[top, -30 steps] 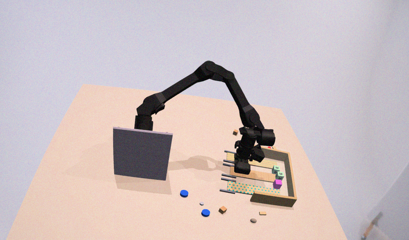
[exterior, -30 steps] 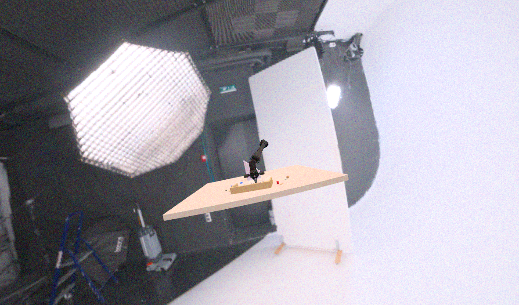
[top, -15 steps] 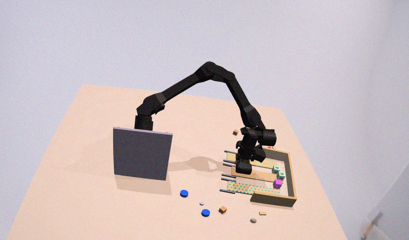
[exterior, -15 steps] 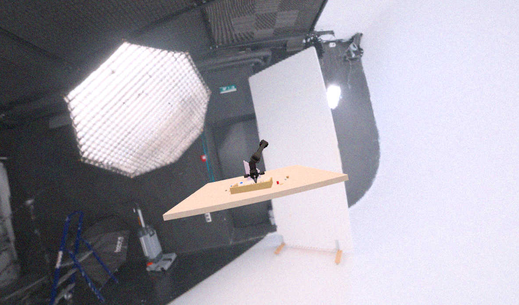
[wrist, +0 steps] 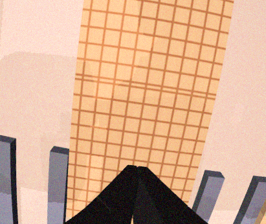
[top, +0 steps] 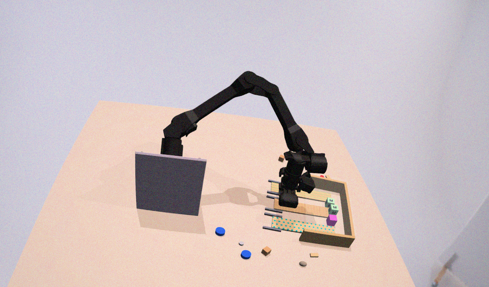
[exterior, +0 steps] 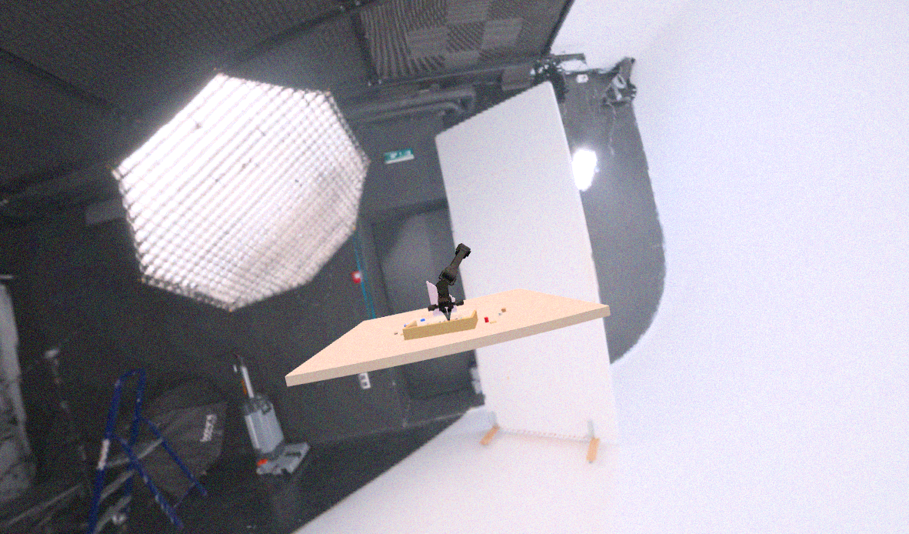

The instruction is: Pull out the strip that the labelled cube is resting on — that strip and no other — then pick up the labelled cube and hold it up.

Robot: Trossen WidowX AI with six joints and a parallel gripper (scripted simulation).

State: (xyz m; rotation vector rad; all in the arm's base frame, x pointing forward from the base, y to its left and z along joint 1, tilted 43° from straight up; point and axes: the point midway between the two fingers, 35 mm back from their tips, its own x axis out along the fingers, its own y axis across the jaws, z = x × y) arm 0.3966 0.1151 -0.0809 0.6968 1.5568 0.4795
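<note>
The grid-patterned orange strip [wrist: 151,70] lies flat along the middle lane of the wooden tray [top: 326,239], running from the tray's open end to its closed back wall. A green cube marked M [top: 334,209] sits at its back end, close to that wall. A second green cube marked M [top: 330,201] stands just beside it toward the tray's far side, apparently on the striped strip [top: 314,195]. From the top view I cannot tell which of the two is the labelled cube meant, nor exactly where each one's base falls. The strip looks thin, limp and light, like paper or cloth. It offers no edge to pinch from above, so I judge it is best handled by pressing down on its free end at the tray's open side and dragging it straight out. The pull should be slow enough that the small, light, rigid cube neither tips nor rides along. The cube itself should be taken across two opposite flat faces, and its neighbours leave little room. The gripper [wrist: 136,169] stands on the grid strip's end at the tray's open mouth, jaws pressed together with nothing between them, tips apparently bearing on the sheet. Short grey pegs [wrist: 58,187] flank that end on both sides. The teal-dotted strip [top: 296,225] fills the tray's near lane, with a magenta cube [top: 331,219] at its back end.
</note>
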